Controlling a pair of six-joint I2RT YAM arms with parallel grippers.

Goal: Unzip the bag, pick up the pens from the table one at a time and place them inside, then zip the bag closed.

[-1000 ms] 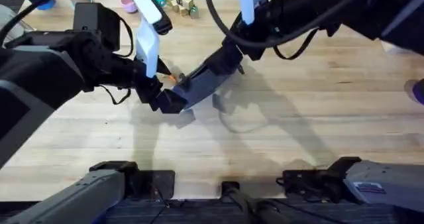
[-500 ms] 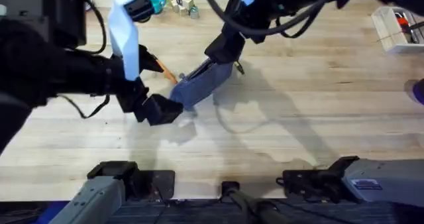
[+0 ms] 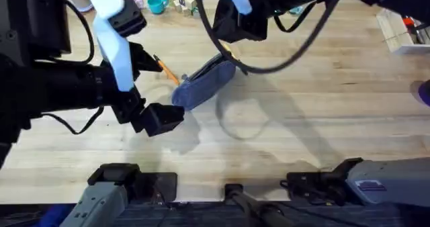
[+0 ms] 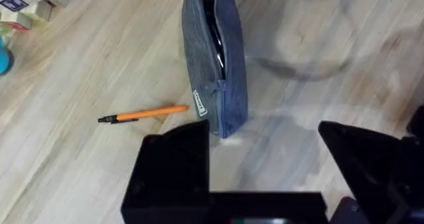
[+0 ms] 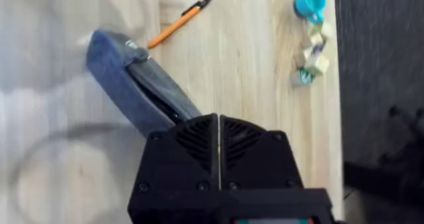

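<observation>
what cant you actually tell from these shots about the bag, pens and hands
- Inside of the bag: the left wrist view shows a dark open slit, contents in shadow.
- Second pen: one orange pen lies beside the bag; whether another is inside is hidden.
- Bag's far end: covered by the right hand in the right wrist view.
- Right hand's fingers: shut together here; any grip on the bag is unclear.

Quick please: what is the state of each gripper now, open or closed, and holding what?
Left gripper: open, holding nothing, above the table near the bag.
Right gripper: fingers closed together, nothing visibly held.
</observation>
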